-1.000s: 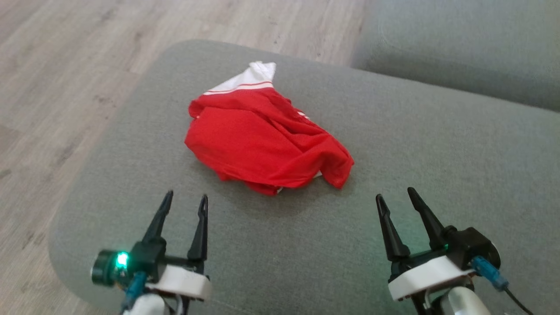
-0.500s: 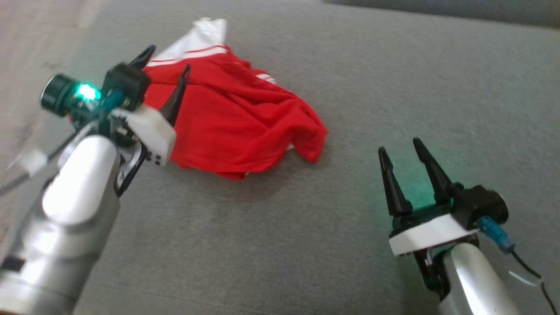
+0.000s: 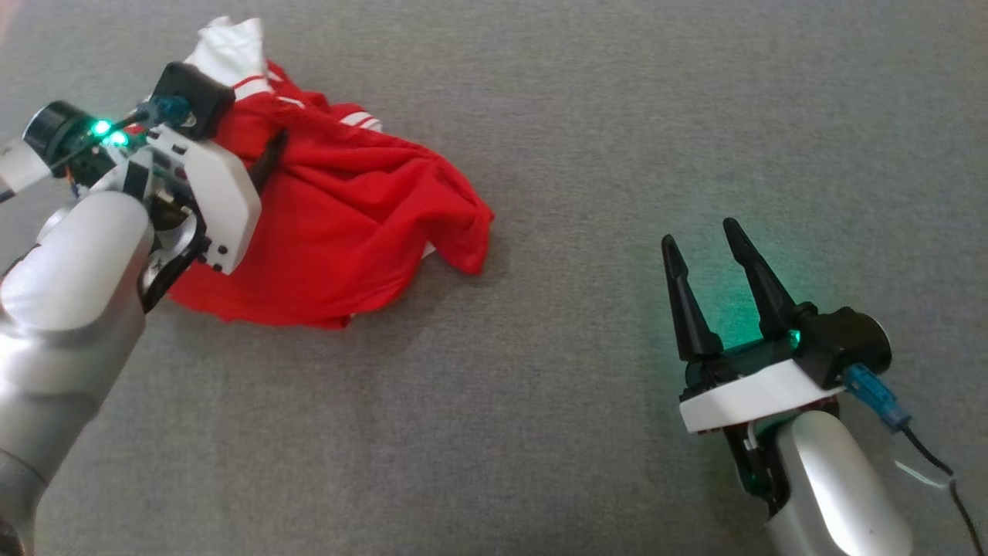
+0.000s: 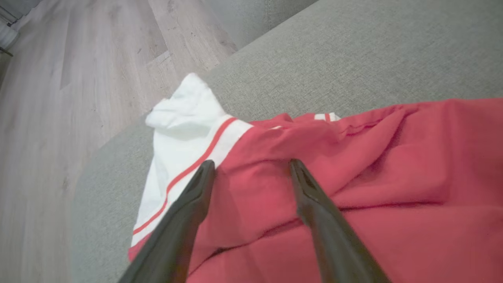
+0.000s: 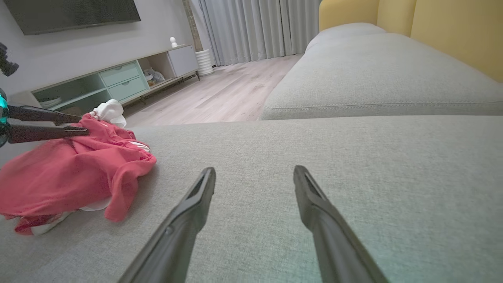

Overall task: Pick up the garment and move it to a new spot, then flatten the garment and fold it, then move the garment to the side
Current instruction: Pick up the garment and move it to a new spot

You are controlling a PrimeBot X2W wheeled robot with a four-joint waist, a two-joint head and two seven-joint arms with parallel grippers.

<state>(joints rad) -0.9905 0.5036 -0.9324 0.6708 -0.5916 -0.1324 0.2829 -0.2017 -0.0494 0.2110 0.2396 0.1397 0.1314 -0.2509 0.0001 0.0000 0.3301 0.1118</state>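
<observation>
Both released. Left wrist view: left hand (image 4: 251,163) straddles a red fold of the garment (image 4: 373,188); closing may pinch one layer only, and the heap would unroll. Head view: right hand (image 3: 698,232) empty, garment well to its left. Right wrist view: sofa seat (image 5: 353,157) edge lies just beyond the left hand; a drag that way could drop the garment.

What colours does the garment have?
Garment: red, with a white red-striped end; clearest in left wrist view.

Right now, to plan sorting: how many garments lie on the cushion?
1: a crumpled red-and-white garment on the grey cushion, beneath the open left gripper. Another could hide under its folds.
</observation>
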